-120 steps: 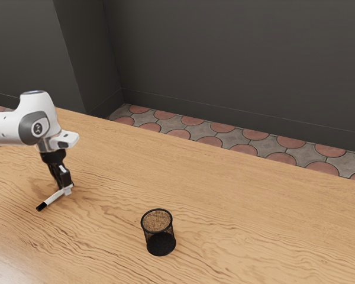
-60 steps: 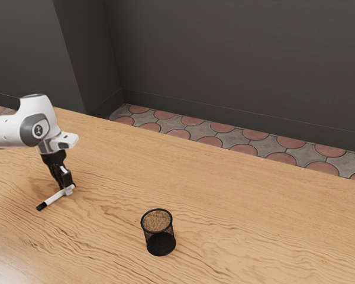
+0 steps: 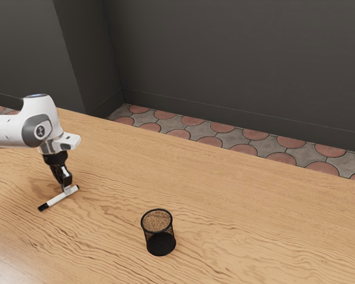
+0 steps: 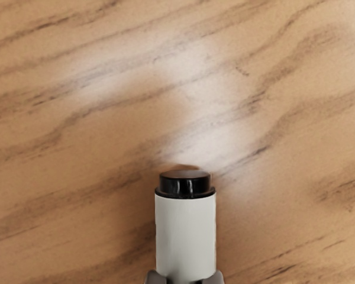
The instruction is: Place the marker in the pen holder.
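Marker [image 3: 55, 200] sits clasped in the gripper [image 3: 66, 187]; the pen holder [image 3: 157, 232] stands upright, well apart from the gripper.

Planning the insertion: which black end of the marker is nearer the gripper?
The short black end, just past the gripper toward the exterior view's right; the longer black end sits farther off, toward that view's left.

marker [image 3: 56, 200] in tool [image 3: 67, 187], pen holder [image 3: 160, 243] on table [image 3: 242, 207]
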Robot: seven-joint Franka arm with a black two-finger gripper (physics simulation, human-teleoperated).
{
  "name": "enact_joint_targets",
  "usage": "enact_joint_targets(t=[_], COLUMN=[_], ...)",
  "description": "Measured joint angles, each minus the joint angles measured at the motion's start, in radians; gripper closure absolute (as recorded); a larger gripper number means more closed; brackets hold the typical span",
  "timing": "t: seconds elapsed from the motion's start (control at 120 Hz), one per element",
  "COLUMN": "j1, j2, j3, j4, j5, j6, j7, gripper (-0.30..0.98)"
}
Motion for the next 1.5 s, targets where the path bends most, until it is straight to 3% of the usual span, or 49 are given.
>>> enact_joint_targets(t=[0.133, 0.317, 0.425, 0.592, 0.892, 1.2, 1.5], j1=[0.026, 0.316, 0.453, 0.636, 0.882, 0.94, 0.888], j2=[-0.041, -0.07, -0.068, -0.067, -0.049, 0.019, 0.024], j3=[-0.043, -0.362, -0.535, -0.818, -1.266, -1.56, -1.75], j4=[-0.021, -0.084, -0.119, -0.16, -0.256, -0.284, -0.288], j5=[0.006, 0.001, -0.069, -0.13, -0.151, -0.154, -0.167], j6=[0.004, 0.006, 0.003, -0.036, -0.131, -0.169, -0.176], j7=[-0.008, -0.006, 0.022, 0.074, 0.147, 0.193, 0.215], gripper=[0.79, 0.79, 0.79, 0.79, 0.79, 0.79, 0.79])
